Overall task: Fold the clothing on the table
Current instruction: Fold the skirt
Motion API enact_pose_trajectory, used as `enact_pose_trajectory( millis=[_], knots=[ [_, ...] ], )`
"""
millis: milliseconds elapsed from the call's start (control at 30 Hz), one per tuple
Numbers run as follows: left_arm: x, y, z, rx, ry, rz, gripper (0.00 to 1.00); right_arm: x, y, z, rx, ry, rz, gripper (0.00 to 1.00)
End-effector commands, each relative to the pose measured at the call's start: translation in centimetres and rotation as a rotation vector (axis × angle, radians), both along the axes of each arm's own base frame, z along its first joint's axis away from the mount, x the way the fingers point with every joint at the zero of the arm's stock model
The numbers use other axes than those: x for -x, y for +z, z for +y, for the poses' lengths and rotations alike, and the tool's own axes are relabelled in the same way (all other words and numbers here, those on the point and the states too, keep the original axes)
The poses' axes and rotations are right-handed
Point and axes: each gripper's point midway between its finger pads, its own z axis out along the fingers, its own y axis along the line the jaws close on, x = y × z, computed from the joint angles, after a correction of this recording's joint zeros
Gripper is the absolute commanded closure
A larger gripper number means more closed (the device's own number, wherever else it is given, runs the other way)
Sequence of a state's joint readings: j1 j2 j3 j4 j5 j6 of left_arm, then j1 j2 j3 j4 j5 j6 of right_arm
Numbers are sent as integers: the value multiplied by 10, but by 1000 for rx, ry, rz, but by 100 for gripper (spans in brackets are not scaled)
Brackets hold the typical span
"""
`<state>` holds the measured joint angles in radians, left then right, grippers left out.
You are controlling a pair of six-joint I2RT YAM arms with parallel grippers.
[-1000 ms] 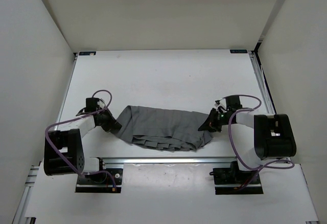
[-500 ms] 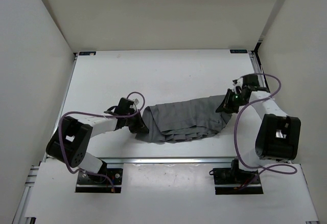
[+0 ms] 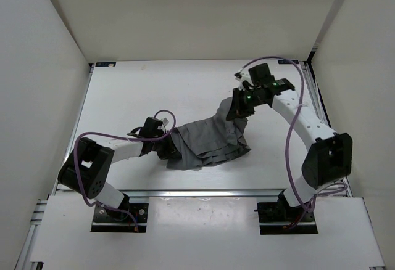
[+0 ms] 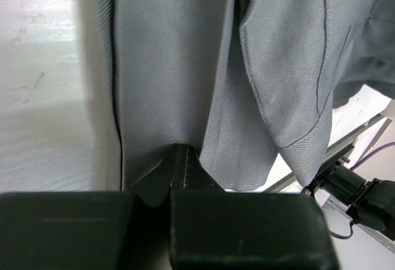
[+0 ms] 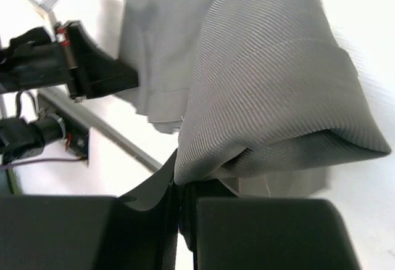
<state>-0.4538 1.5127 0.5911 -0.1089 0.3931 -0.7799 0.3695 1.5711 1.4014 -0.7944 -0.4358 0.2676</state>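
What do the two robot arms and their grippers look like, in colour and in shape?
Both arms have white links between bulky black joints: the left arm and the right arm. A purple cable loops along each. The left gripper and right gripper are black, with blocky fingers. Small green lights glow near the right wrist.

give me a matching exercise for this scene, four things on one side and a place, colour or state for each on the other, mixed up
Things
1. left gripper
2. right gripper
3. skirt
4. table

Descriptions
a. shut on the skirt's far right end
b. white and flat
c. shut on the skirt's near left end
d. dark grey, bunched between the two arms

Pairs: 1-c, 2-a, 3-d, 4-b
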Motion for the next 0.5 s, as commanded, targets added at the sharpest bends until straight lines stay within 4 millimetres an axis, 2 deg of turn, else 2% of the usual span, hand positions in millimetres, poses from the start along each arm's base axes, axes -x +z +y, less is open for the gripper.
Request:
enact_pose_trajectory(
  millis=[0,133,200,233,333,367,467],
  knots=[
    [-8,2,2,6,15,-34,100,13,0,42,-53,97,79,100],
    [-9,3,4,7,28,-33,100,20,-13,82,-65,193,124,100],
    [-6,2,5,12,31,-21,100,16,-24,99,-59,221,154,100],
    [-5,0,6,7,33,-22,100,17,-24,104,-62,236,158,100],
    [-6,2,10,9,45,-26,100,20,-44,126,-59,275,221,100],
    [-8,4,11,11,53,-36,100,18,-38,131,-74,287,204,100],
    [-5,1,16,7,56,-27,100,18,-47,146,-82,313,240,100]
  ],
)
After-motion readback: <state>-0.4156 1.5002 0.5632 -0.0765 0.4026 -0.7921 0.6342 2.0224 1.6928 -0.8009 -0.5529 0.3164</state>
